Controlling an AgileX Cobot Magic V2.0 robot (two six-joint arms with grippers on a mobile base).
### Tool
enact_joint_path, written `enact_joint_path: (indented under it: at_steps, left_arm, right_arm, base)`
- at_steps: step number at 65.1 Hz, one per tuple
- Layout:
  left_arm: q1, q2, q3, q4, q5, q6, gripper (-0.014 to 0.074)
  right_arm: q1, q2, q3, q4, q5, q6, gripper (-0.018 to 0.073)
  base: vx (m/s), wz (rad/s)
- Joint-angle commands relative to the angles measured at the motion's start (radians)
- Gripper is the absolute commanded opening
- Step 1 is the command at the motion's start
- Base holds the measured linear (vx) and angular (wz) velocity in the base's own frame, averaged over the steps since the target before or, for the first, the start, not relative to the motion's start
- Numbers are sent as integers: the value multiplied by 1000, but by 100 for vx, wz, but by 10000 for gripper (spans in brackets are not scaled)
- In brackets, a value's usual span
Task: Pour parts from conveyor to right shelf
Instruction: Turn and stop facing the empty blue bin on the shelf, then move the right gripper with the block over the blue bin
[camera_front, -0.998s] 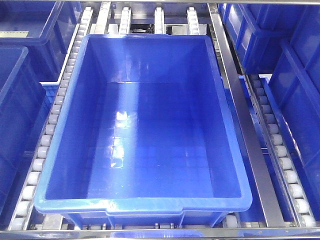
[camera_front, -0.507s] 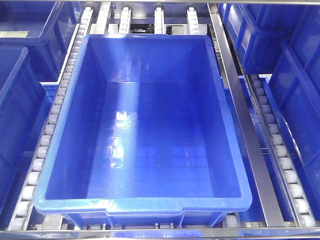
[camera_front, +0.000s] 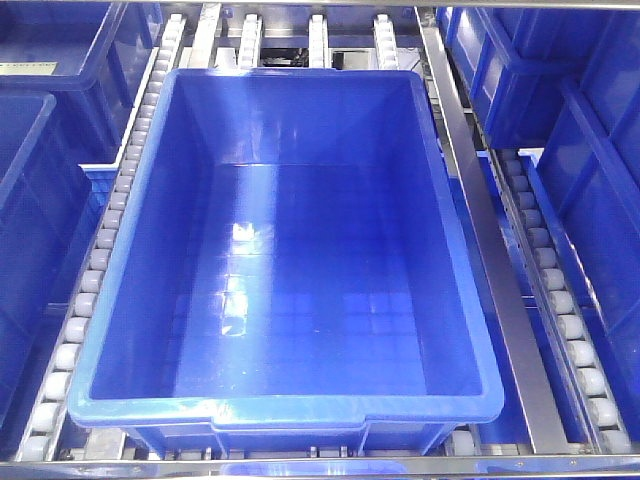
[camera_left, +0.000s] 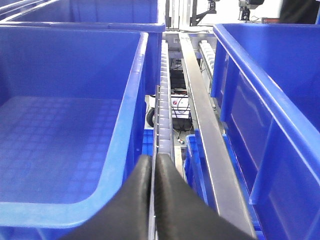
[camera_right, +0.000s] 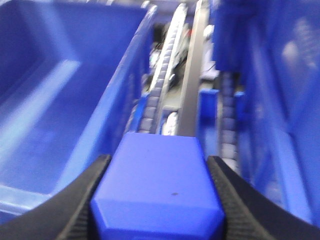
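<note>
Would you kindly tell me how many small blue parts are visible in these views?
1: a blue block clamped between the jaws of the right gripper. The central tub holds none; neighbouring tubs may hide more.

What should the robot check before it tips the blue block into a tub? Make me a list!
1. Block gripped: the blue block sits between the right gripper's fingers. Ok.
2. Tub ready: the front view shows the big tub with nothing inside. Ok.
3. Block above a tub: it lines up with the rollers between tubs, not with the inside of one. Not ok.
4. Left gripper out of the way: it is shut, holds nothing and sits over the roller rail. Ok.
5. Right arm steady: its camera picture is blurred. Not ok.
</note>
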Motion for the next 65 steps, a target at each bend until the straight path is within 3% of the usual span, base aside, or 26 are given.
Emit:
enact_joint_path:
  at_steps: [1,8,32,53,65]
  left_arm:
    - [-1,18,-20,-8,-79,-8,-6]
    - [-1,18,-20,-8,-79,-8,-6]
    - [-1,18,-20,-8,-79,-8,-6]
    - [-1,18,-20,-8,-79,-8,-6]
    - [-1,18,-20,-8,-79,-8,-6]
  right_arm:
    - [31,105,-99,80,-88,-89,-4]
    - [63,237,-183,113,-77,-117,-4]
    - [70,724,-499,226,100,-96,-3]
    - [188,825,-533,218,95,-91,-2]
    - [191,825,-526,219,100,-55,-2]
  base:
    - [0,0]
    - [0,0]
    - [0,0]
    - [0,0]
    - [0,0]
